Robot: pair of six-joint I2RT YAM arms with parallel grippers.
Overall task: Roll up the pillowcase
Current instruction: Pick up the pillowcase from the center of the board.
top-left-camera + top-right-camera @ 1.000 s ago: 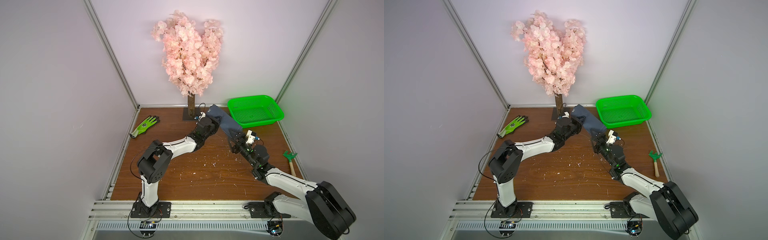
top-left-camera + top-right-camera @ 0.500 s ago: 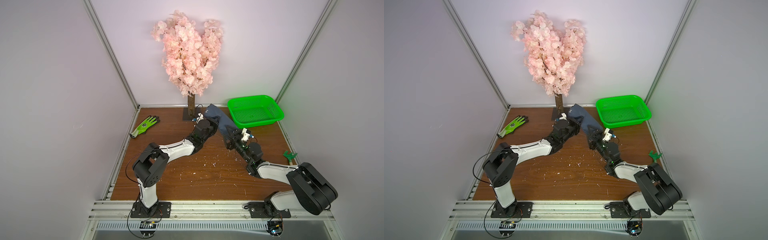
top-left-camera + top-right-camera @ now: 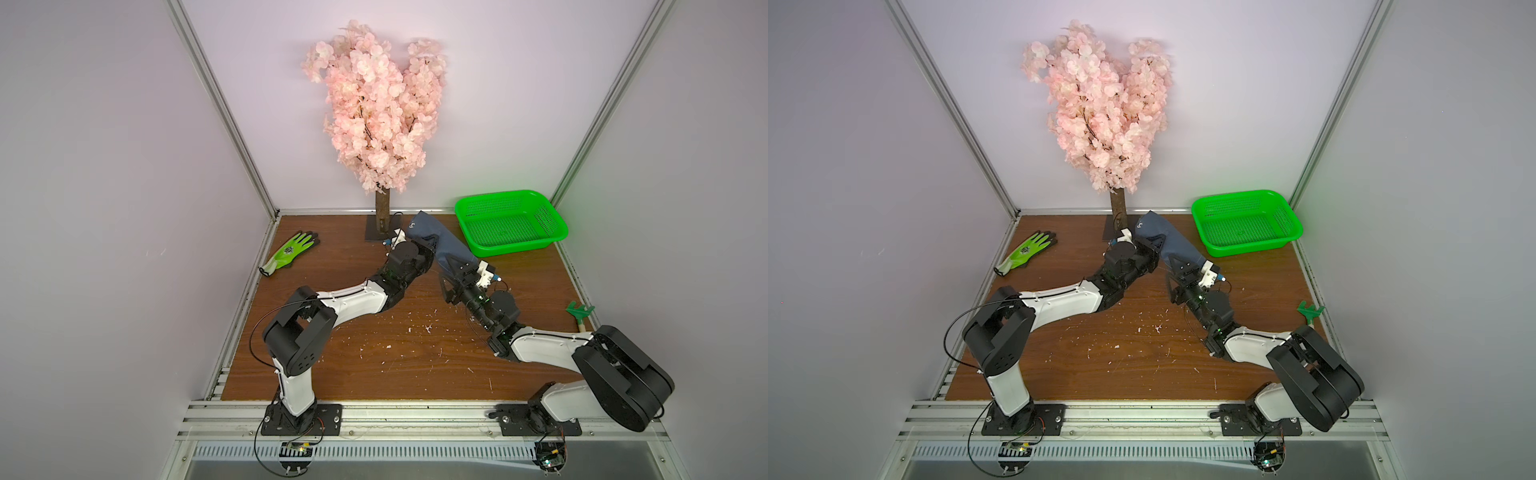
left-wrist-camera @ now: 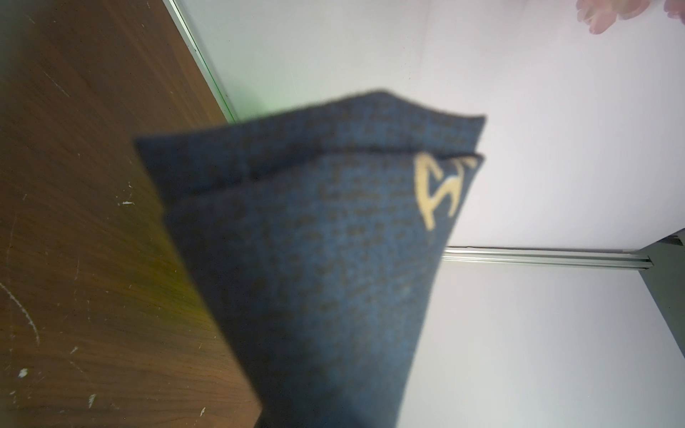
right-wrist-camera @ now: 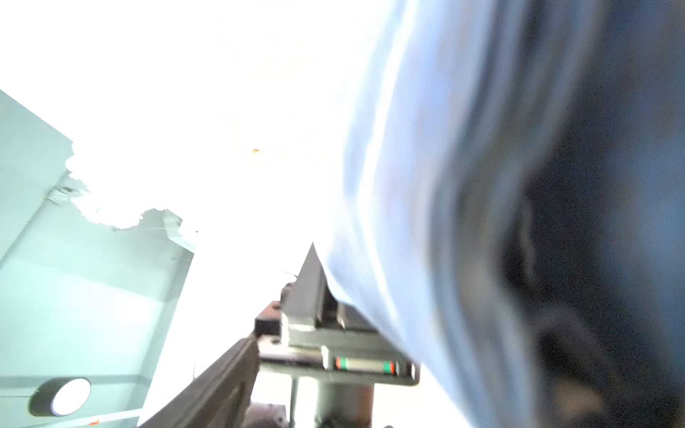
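Top views both show you the pillowcase (image 3: pixel 455 251) bunched into a narrow bundle, held up at the back of the wooden table (image 3: pixel 374 353), between the blossom tree's trunk (image 3: pixel 381 212) and the green basket (image 3: pixel 519 245). Your left gripper (image 3: pixel 430 243) is clamped tight on its upper part. Your right gripper (image 3: pixel 448 274) stands spread wide at the bundle's lower end. In the right wrist view the blurred fabric lies against one finger (image 5: pixel 309 285); whether it grips, you cannot tell.
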